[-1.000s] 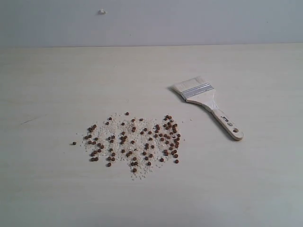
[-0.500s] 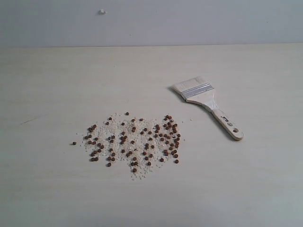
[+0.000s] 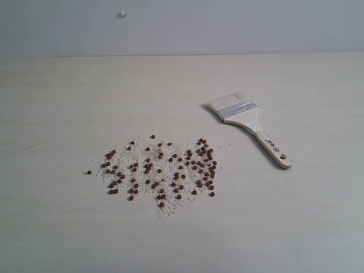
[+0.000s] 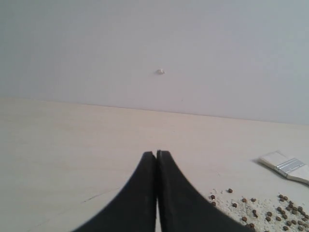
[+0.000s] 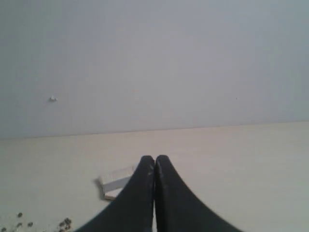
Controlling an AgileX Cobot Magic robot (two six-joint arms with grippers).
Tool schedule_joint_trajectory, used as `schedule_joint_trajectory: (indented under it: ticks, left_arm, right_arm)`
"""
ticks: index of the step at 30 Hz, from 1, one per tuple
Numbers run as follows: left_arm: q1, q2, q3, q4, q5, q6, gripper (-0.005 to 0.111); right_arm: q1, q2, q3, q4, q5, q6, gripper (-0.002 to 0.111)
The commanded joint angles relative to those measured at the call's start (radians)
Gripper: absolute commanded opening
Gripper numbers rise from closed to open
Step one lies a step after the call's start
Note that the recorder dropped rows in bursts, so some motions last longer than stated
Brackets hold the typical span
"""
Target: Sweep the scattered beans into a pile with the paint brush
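The beans (image 3: pixel 159 170) lie loose on the table (image 3: pixel 62 233) in a wide patch, mixed with little white crumbs, so there is no pile yet. The left gripper (image 4: pixel 156 155) has its two black fingers pressed tight together, with nothing between them. The near edge of the bean patch is a little way in front of it. The right gripper (image 5: pixel 154 159) is pressed together too and holds nothing. The paint brush (image 3: pixel 250 124) lies flat in front of the right gripper, near the beans but not touching them. Its wooden handle seems to point back toward that gripper. I think picking up the brush comes first. The right gripper should spread its fingers, come down over the handle and not the soft hairs, and pinch hard so the brush cannot twist. Then it should push gently from the outside of the patch toward the middle, so the round beans do not roll away. Far behind is a plain wall (image 3: pixel 239 25).
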Motion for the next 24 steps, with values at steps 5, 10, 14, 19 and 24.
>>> schedule_joint_trajectory:
  ticks: [5,10,14,19,24]
  left_arm:
    - [0.002,-0.007,0.000,-0.007,0.005,-0.004,0.000]
    - [0.002,-0.007,0.000,-0.007,0.005,-0.004,0.000]
    - [0.002,-0.007,0.000,-0.007,0.005,-0.004,0.000]
    - [0.002,-0.007,0.000,-0.007,0.005,-0.004,0.000]
    - [0.002,-0.007,0.000,-0.007,0.005,-0.004,0.000]
  right_arm:
    - [-0.005,-0.007,0.005,0.078,-0.112,0.001,0.000]
    - [-0.005,-0.007,0.005,0.112,-0.200,0.001,0.000]
    - [-0.005,-0.007,0.005,0.112,-0.316,0.002,0.000]
    - [-0.005,-0.007,0.005,0.112,-0.334,0.046,0.000]
    - [-0.005,-0.007,0.005,0.124,-0.334,0.046,0.000]
